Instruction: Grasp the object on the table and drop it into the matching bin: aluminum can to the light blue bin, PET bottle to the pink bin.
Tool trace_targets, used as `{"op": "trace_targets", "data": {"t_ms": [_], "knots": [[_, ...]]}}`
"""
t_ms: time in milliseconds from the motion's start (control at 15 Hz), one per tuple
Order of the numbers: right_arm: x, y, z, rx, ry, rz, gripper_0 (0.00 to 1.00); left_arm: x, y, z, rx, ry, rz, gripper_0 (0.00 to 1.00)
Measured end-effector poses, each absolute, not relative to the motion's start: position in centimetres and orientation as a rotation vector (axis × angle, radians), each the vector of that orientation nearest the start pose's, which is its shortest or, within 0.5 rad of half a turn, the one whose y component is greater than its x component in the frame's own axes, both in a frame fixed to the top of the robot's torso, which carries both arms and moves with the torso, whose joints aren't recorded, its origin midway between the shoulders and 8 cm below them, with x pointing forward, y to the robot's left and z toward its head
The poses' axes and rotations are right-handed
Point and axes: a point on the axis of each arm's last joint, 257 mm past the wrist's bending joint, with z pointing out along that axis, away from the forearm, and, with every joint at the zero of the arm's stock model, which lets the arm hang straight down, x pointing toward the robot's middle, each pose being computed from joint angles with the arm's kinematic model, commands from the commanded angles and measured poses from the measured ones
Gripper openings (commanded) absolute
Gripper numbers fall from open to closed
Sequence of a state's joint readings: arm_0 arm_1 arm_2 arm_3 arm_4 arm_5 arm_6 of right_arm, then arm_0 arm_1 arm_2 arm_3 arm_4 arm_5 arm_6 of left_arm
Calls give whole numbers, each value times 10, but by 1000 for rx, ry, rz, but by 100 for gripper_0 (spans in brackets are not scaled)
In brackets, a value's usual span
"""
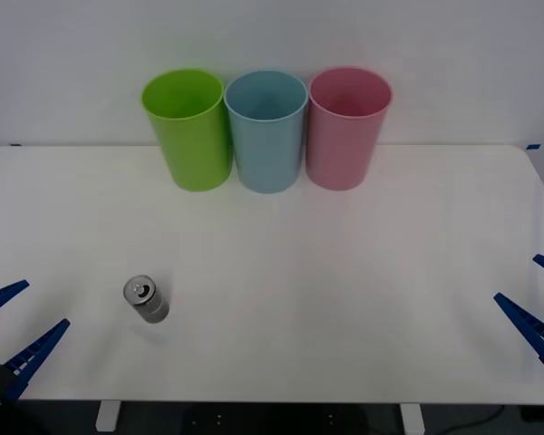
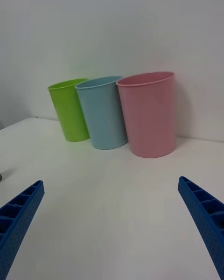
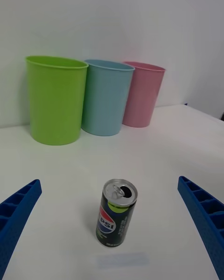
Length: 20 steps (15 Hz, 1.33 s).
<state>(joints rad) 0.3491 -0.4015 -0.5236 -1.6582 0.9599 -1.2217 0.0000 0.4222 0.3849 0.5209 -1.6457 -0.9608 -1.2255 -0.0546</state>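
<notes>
Your aluminum can (image 1: 146,300) stands upright on the desk (image 1: 344,299), near the front-left edge, well apart from the three bins at the back. The left gripper (image 1: 14,331) is moving toward it with fingers spread wide; the right gripper (image 1: 537,308) sits parked at the far right edge, also spread. Its tab looks opened, so treat the can as probably light, thin-walled and easy to dent or tip. Take it around the smooth printed side at mid-height, squeeze gently, then carry it to the light blue bin (image 1: 267,131), the middle one.
</notes>
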Motion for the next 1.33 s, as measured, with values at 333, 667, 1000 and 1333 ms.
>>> {"op": "trace_targets", "data": {"t_ms": [333, 667, 1000, 1333], "knots": [[342, -330, -169, -465, 1441, 567, 100, 307, 348, -226, 506, 1572, -430, 100], [342, -330, -169, -465, 1441, 567, 100, 308, 347, -248, 495, 1626, -435, 100], [342, -330, -169, -465, 1441, 567, 100, 329, 336, -270, 461, 1628, -497, 100], [342, -330, -169, -465, 1441, 567, 100, 357, 321, -289, 525, 1589, -467, 100]]}}
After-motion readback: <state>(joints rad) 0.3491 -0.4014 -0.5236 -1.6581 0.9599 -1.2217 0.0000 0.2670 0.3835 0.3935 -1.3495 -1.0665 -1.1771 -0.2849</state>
